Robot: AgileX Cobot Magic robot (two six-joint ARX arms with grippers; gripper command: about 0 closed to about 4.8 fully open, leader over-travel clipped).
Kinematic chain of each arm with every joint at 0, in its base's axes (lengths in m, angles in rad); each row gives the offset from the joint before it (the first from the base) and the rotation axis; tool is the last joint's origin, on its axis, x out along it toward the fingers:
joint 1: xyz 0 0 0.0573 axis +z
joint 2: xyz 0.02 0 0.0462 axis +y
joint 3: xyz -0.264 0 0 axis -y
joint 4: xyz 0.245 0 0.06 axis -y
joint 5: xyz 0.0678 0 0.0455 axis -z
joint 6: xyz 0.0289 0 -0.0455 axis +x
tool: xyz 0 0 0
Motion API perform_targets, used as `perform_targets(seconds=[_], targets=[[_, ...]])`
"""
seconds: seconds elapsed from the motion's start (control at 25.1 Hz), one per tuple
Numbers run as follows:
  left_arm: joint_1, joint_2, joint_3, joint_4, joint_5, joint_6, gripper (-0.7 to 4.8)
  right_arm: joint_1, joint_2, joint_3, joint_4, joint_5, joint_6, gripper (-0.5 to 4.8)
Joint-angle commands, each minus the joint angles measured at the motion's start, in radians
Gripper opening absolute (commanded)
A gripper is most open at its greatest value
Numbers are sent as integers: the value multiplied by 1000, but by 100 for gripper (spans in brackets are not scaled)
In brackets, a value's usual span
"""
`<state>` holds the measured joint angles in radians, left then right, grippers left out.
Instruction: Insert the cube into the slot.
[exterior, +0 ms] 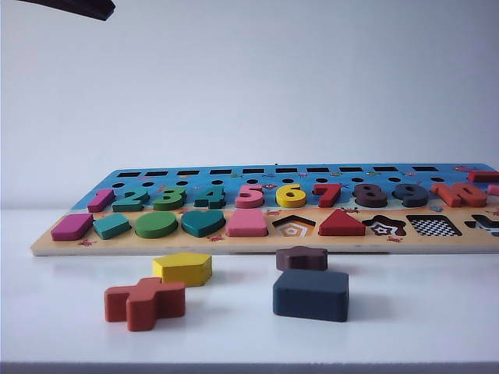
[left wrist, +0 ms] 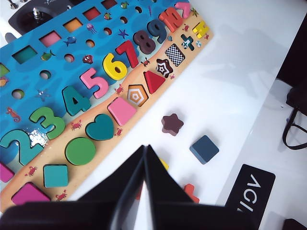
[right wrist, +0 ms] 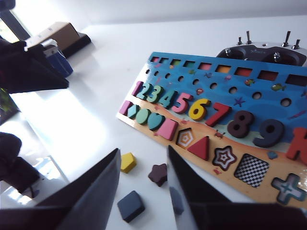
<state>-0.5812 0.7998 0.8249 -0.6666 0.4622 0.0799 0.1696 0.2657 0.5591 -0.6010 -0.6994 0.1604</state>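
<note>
The cube (exterior: 310,294), a flat navy-blue square block, lies loose on the white table (exterior: 421,312) in front of the puzzle board (exterior: 234,243), held by neither arm. The brown star piece (exterior: 302,258) sits just behind it, touching nothing; a yellow pentagon piece (exterior: 183,268) and a red cross piece (exterior: 146,302) lie off to the left. The slot (exterior: 434,225), a checkerboard square cut-out, is in the board's front row, between the star-shaped cut-out (exterior: 384,226) and the cross-shaped cut-out (right wrist: 287,187), well apart from the cube.

The right gripper (right wrist: 143,191) hangs above the loose pieces with its jaws spread apart and nothing between them; the cube shows in the gap. The left gripper (left wrist: 144,179) hovers to the left of the loose pieces, its fingers pressed together, empty.

The tabletop is glossy white, against a plain pale wall (exterior: 249,86). A remote controller (right wrist: 261,51) rests beyond the board's far edge.
</note>
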Motion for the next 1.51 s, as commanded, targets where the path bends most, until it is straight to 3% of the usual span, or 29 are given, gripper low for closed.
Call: perform_targets(seconds=[0.04, 0.16, 0.52, 0.68, 0.8, 0.92, 1.07, 1.51], targets=[[0, 1, 2, 14, 4, -2, 10, 28, 70, 48, 19, 113, -72, 186], [0, 0, 2, 15, 4, -2, 10, 44, 134, 97, 16, 189, -104, 186], [0, 0, -29, 27, 5, -1, 10, 141, 327, 210, -187, 188, -192, 186], [2, 0, -29, 64, 5, -2, 10, 254, 415, 242, -278, 246, -280, 197], [2, 0, -29, 76, 5, -2, 10, 364, 483, 264, -308, 309, -338, 247], [6, 0, -29, 71, 5, -2, 10, 565, 591, 295, -307, 425, -375, 315], [6, 0, -29, 70, 5, -2, 10, 694, 673, 319, -299, 523, -371, 324], [6, 0, -29, 71, 5, -1, 10, 794, 855, 325, -250, 534, -311, 323]])
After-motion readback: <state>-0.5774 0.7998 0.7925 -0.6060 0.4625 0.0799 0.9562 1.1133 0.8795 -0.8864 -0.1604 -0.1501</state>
